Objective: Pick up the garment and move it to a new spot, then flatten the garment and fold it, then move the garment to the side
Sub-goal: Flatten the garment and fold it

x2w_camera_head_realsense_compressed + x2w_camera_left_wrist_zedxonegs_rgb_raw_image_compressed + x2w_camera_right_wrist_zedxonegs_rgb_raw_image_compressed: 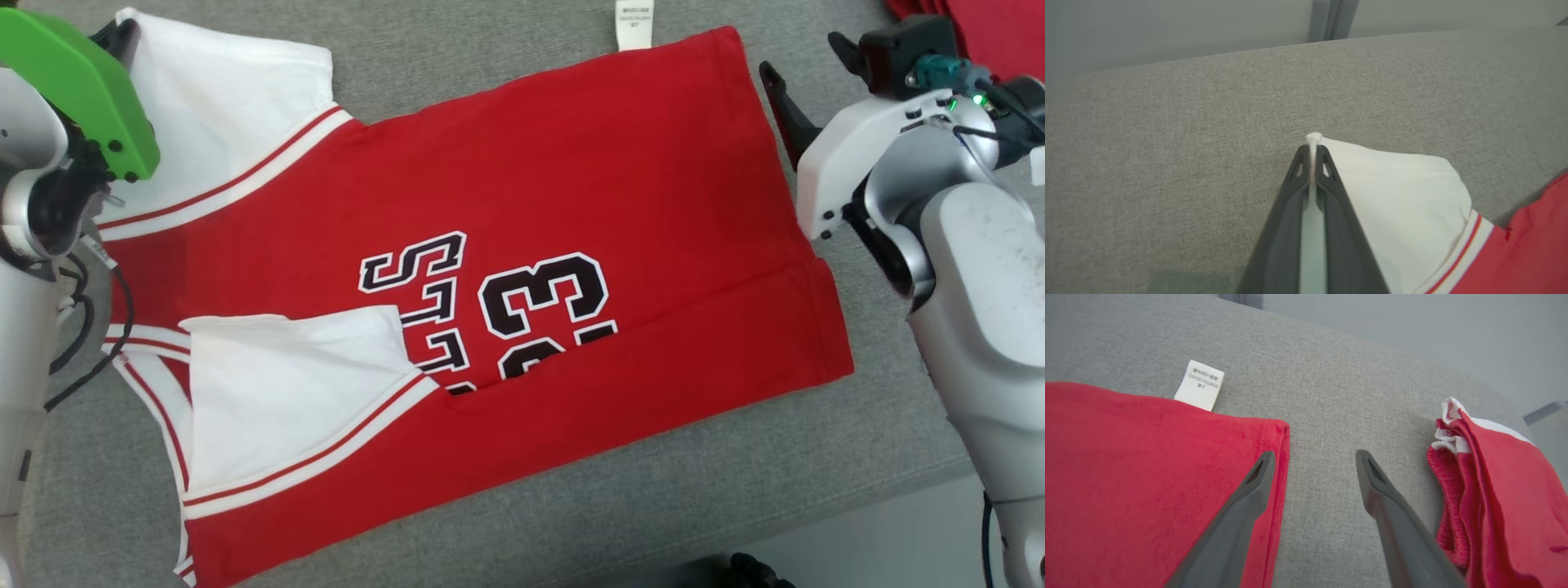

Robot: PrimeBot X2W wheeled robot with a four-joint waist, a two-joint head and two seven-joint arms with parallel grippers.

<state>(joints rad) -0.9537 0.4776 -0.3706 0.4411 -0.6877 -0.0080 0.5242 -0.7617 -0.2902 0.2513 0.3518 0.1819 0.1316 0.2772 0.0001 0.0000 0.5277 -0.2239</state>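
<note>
Garment (571,188): a red jersey with white sleeves and striped trim, spread on the desk (490,73), neck end to the left and hem to the right.
Near edge: folded up over the body, so it covers the lower part of the black-and-white number (543,298) and the lettering beside it.
Near sleeve (294,384): white, turned in and lying flat on the red body.
Far sleeve (1404,192): white, stretched out to the far left corner.
Left tool (1312,157): clenched on the tip of the far sleeve; a nub of white cloth pokes out past its fingertips.
Green cover (82,90): on the left arm, above the far sleeve.
Right tool (1314,455): released, fingers spread wide and holding nothing; one finger is over the far right corner of the hem, the other over bare grey cloth.
Care label (634,24): white, sticking out from the garment's far edge onto the desk.
Second red garment (1494,490): bunched with white trim, to the right of the right tool, apart from the jersey.
</note>
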